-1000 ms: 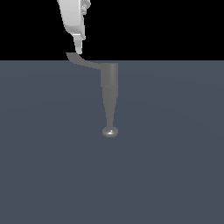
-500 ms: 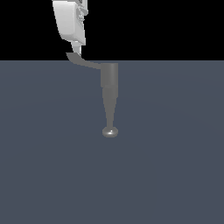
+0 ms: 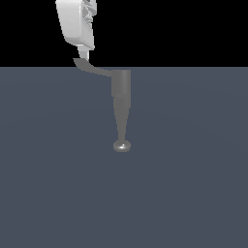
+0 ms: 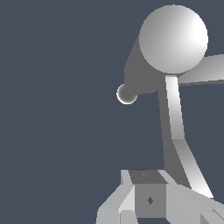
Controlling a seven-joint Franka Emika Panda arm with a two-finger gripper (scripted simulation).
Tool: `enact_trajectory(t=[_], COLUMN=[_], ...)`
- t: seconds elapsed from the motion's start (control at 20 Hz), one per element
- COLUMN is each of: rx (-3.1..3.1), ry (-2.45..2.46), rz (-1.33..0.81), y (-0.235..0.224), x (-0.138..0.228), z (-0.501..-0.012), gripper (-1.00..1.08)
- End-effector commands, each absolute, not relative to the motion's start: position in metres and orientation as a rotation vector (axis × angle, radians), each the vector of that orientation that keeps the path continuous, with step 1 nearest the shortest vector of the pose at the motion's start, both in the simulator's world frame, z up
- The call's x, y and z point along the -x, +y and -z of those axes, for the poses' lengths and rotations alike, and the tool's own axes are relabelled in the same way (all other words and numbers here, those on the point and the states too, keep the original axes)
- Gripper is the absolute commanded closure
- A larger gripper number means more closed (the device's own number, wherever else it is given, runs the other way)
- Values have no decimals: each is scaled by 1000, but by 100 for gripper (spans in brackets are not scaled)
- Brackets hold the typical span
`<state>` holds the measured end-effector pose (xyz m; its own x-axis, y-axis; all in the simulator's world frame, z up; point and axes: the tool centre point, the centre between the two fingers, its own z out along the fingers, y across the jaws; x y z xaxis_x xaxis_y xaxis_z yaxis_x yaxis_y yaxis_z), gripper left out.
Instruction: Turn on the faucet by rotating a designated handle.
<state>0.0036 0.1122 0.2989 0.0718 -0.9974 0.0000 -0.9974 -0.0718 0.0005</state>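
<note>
The grey faucet point(image 3: 121, 87) stands on the dark floor, and its spout tapers down to a small shiny knob point(image 3: 122, 146). The thin curved handle point(image 3: 92, 68) projects from the body toward the exterior view's left and ends in a flared tip. My white gripper point(image 3: 85, 52) comes down from above, with its fingers together just behind the handle's tip, touching or nearly touching it. In the wrist view the handle point(image 4: 175, 127) runs from the faucet's round top point(image 4: 173, 38) to my gripper point(image 4: 148, 194). The knob point(image 4: 127, 94) shows beside it.
The flat dark grey floor point(image 3: 193, 184) spreads around the faucet, with a black background behind it. In the wrist view another grey part point(image 4: 205, 70) sticks out from the faucet's right side.
My gripper has shifted a little toward the exterior view's left, its tip now behind the handle's tip. The handle and the faucet have not visibly moved.
</note>
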Motion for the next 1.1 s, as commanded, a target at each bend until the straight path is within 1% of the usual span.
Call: enact_trajectory(t=[0.0, 1.05], rx=[-2300, -2299], ry=[-2140, -2141], rz=[0, 0], y=[112, 105], x=[4, 67], z=[-299, -299], gripper=[108, 108])
